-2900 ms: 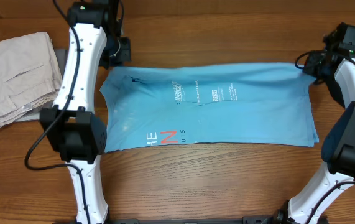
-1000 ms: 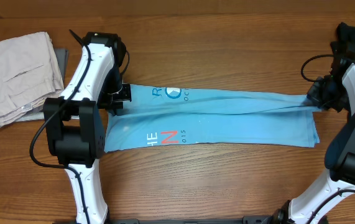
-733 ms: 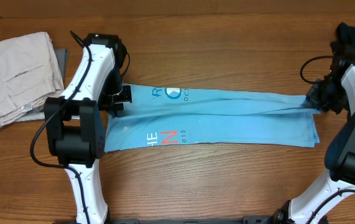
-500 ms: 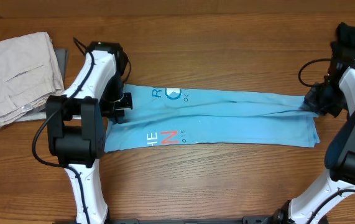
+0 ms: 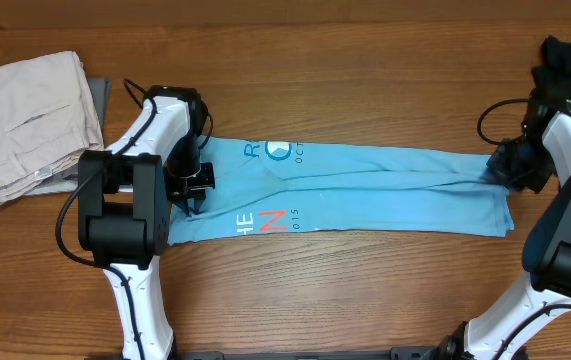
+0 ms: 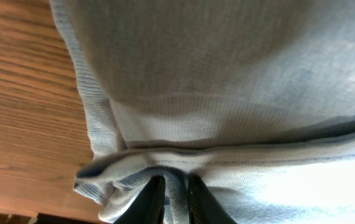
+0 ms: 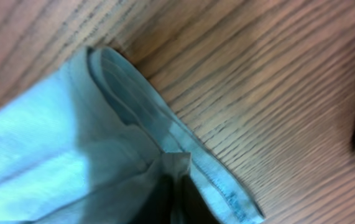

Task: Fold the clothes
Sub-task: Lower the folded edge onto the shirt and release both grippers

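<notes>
Left end effector [image 6: 172, 198] still pinches a hem fold of the T-shirt [image 5: 365, 195]; right end effector [image 7: 176, 196] also pinches the T-shirt. Between them it now lies halved lengthwise on the table [image 5: 365, 290], so release seems next.

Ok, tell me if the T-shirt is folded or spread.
Folded: the T-shirt lies as a long narrow band, one layer lapped over another, stacked edges showing in both wrist views.
</notes>
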You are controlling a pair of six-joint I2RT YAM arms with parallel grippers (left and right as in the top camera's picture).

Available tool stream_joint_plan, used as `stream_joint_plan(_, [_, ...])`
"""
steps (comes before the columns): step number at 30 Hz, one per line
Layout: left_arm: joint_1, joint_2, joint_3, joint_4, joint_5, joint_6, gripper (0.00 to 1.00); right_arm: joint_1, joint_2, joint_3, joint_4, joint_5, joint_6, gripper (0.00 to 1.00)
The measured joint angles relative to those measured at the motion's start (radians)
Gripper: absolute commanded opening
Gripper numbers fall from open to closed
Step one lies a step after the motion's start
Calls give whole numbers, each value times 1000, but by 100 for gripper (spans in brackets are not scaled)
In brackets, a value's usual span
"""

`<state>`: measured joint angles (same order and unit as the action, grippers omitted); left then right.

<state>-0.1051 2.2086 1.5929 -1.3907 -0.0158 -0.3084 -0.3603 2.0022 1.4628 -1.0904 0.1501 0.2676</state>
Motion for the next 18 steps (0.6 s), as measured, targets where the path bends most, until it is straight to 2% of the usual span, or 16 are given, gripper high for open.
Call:
stream_joint_plan(2, [0,0,0,-9,0,0,23,0,0,-13,13,13,-4,63])
stream_joint_plan(3, [0,0,0,-15,0,0,23,0,0,-19,21,16,-6,69])
stream_joint_plan(4, [0,0,0,-24,0,0,24,0,0,-23,27,18,-3,82])
stream_joint_plan(5, [0,0,3,-39,0,0,24,0,0,-27,32,21,1,88])
stream_joint_plan(8, [0,0,53,-89,-1,0,26,0,0,-27,27,26,0,95])
stream_joint_plan(14, [-1,-2,371,-166,-2,0,36,2,1,101,-92,-15,-1,95])
stream_joint_plan(15, [-5,-5,426,-179,1,-3,36,2,1,140,-117,-37,-1,91])
stream_joint_plan(17, [-11,-18,516,-197,16,-4,28,3,0,215,-167,-98,-5,79])
stream_joint_plan(18, [-18,-29,548,-204,27,-3,20,6,-1,242,-184,-129,-8,64])
